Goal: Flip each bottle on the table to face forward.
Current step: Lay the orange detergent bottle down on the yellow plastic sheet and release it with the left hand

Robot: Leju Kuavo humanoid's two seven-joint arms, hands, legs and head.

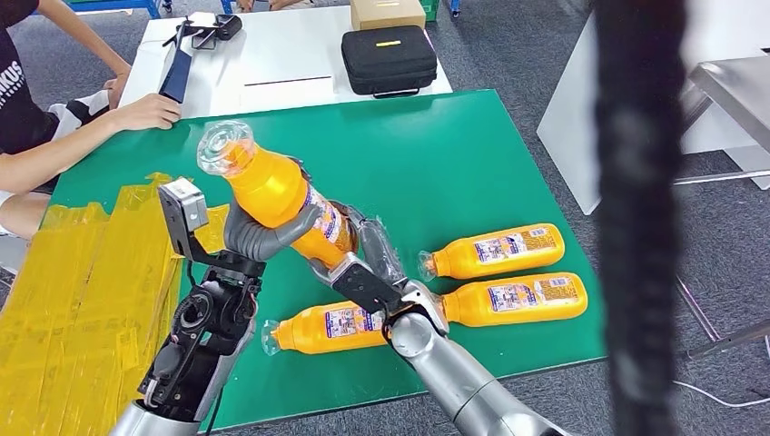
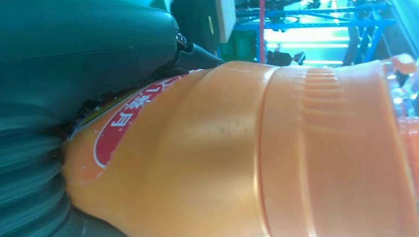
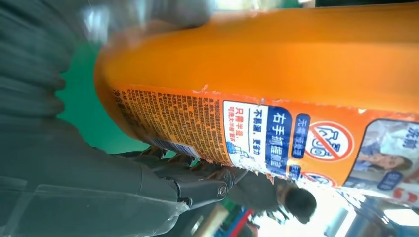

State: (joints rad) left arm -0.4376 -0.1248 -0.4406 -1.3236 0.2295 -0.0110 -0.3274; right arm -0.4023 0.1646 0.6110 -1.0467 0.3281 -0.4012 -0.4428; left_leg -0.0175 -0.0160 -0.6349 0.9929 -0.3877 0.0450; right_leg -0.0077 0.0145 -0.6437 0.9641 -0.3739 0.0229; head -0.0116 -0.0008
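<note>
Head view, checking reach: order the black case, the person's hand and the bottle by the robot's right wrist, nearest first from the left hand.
1. Bottle by the right wrist, just below the left hand.
2. Person's hand, far left.
3. Black case, white table beyond.

Both silver arms come up from below and meet over the counter (image 1: 508, 163). The left robot hand (image 1: 259, 238) has its grey fingers wrapped around the middle of a raised, tilted bottle (image 1: 272, 186). The right robot hand (image 1: 368, 263) holds the lower end of the same bottle, its dark fingers against the label.
</note>
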